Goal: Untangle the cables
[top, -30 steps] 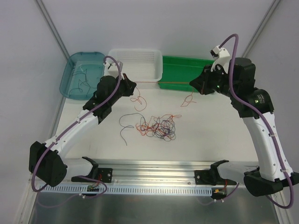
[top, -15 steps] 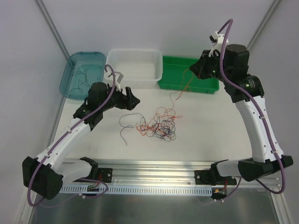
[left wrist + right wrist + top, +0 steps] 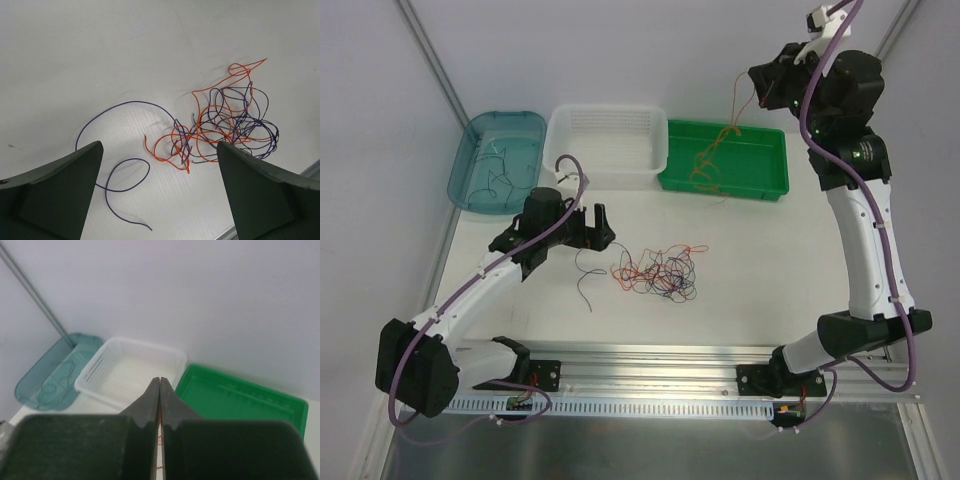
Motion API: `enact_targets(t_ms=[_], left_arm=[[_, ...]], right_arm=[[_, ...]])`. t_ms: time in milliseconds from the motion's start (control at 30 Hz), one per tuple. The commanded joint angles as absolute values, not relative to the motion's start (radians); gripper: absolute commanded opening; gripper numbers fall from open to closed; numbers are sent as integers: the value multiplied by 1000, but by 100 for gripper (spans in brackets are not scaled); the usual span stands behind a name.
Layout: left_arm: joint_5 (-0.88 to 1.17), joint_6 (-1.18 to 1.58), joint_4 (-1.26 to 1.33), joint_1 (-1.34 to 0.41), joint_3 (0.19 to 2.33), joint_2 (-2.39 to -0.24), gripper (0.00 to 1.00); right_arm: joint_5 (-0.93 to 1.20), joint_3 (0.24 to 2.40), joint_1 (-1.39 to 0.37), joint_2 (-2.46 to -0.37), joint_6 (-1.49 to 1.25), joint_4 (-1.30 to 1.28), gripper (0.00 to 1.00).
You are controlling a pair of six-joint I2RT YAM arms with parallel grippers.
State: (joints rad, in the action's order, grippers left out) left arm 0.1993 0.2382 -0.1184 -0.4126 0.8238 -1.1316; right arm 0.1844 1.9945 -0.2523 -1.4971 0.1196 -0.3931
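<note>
White table (image 3: 770,260): cable tangle (image 3: 655,272) centre; right end effector (image 3: 159,383) pinching orange cable (image 3: 708,158).

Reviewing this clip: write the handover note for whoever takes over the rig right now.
Left gripper: open, holding nothing, near the tangle of thin orange and dark wires.
Right gripper: shut on one orange wire, raised, its tail dangling over the green plastic tray.
Done: some dark wires lie in the translucent blue tray.
To do: drop the orange wire, then pick apart the tangle; one dark wire lies loose beside it.
</note>
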Motion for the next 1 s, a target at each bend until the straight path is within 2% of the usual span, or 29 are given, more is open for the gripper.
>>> enact_targets(t_ms=[0, 267, 600, 867, 967], left_arm=[[184, 222, -143, -414, 862, -1164, 99], [192, 229, -166, -416, 879, -1224, 99], [204, 229, -176, -416, 891, -1281, 99], [229, 232, -187, -414, 905, -1325, 99], [241, 236, -189, -414, 911, -1333, 99]], right_arm=[[89, 2054, -222, -1541, 138, -164, 1], [6, 2102, -166, -1702, 178, 23, 1], [-28, 2143, -83, -2024, 115, 34, 1], [32, 1907, -69, -2094, 9, 45, 1], [80, 1888, -69, -2121, -39, 16, 1]])
